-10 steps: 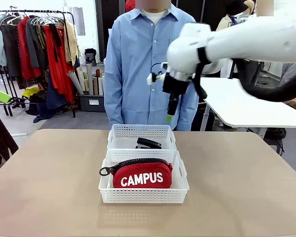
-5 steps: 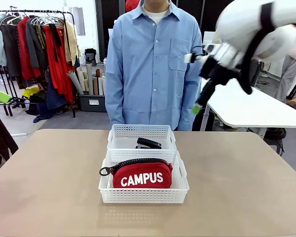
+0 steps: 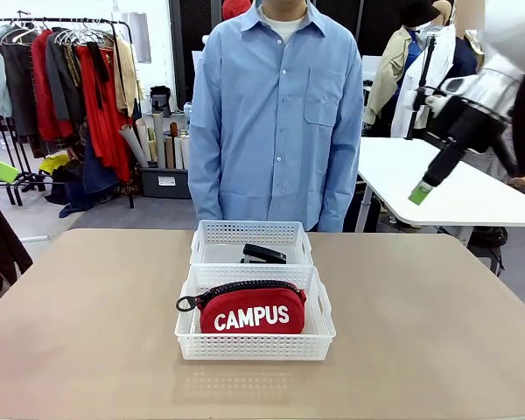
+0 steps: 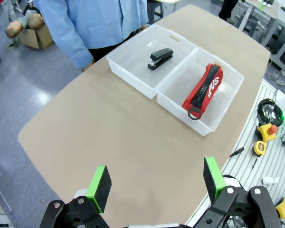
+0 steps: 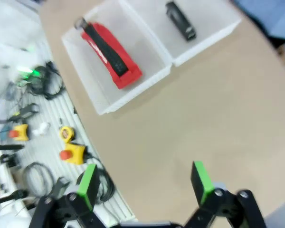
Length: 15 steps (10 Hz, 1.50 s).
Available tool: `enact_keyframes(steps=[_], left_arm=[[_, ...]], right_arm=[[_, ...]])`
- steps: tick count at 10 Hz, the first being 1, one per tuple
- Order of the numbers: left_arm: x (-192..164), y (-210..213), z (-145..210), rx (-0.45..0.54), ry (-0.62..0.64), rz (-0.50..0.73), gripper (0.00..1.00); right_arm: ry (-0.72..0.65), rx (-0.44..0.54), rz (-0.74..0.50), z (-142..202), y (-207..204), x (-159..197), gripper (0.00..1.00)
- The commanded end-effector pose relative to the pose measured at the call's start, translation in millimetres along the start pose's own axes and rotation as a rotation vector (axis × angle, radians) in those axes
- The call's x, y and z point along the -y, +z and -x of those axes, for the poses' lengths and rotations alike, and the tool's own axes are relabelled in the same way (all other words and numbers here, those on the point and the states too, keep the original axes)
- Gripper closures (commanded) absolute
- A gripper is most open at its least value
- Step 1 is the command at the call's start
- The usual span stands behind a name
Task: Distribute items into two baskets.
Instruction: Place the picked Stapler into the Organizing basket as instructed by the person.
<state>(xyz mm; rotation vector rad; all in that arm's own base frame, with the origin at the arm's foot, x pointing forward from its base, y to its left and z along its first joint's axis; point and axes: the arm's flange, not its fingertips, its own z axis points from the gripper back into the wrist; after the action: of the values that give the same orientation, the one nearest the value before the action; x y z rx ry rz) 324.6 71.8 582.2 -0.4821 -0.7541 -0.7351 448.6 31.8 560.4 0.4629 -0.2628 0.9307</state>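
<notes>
— What have we got in the middle of the frame?

— Two white lattice baskets touching end to end at table centre. The nearer, wider basket (image 3: pixel 255 346) holds the red pouch (image 3: pixel 251 308), white "CAMPUS" across its face, black zip along the top with a strap loop poking out to the left. The far basket (image 3: pixel 250 233) has the small black stapler (image 3: pixel 263 255) lying toward its right side, low and flat.

— And the arms?

— The right gripper (image 3: pixel 423 190) is up at the right edge of the front view, well above the table, a green pad tip pointing down-left. From its own wrist camera the green pads (image 5: pixel 202 179) stand wide apart with nothing between them. The left gripper (image 4: pixel 156 183) is the same: pads spread, empty, hanging high over the bare table (image 4: pixel 109 123).

— Anything different from a second ago?

— Yes! That right arm was hovering over the far basket in front of the person's blue shirt (image 3: pixel 276 114); it has swung off to the upper right. Pouch and stapler haven't budged.
</notes>
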Motion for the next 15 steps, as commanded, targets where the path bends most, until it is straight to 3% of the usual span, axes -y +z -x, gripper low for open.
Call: enact_keyframes(steps=[1, 6, 10, 11, 15], left_arm=[[0.4, 0.4, -0.1, 0.007, -0.003, 0.003, 0.00], [0.4, 0.4, -0.1, 0.007, -0.003, 0.003, 0.00], [0.4, 0.4, -0.1, 0.007, -0.003, 0.003, 0.00], [0.4, 0.4, -0.1, 0.007, -0.003, 0.003, 0.00], [0.4, 0.4, -0.1, 0.007, -0.003, 0.003, 0.00]], right_arm=[[0.065, 0.184, -0.028, 39.5, 18.6, -12.2, 0.00], [0.045, 0.339, 0.001, 113.9, 29.2, -29.0, 0.00], [0.056, 0.412, 0.036, 128.8, 34.0, -28.5, 0.00], [0.022, 0.333, 0.004, 126.2, 39.9, -31.6, 0.00], [0.022, 0.333, 0.004, 126.2, 39.9, -31.6, 0.00]])
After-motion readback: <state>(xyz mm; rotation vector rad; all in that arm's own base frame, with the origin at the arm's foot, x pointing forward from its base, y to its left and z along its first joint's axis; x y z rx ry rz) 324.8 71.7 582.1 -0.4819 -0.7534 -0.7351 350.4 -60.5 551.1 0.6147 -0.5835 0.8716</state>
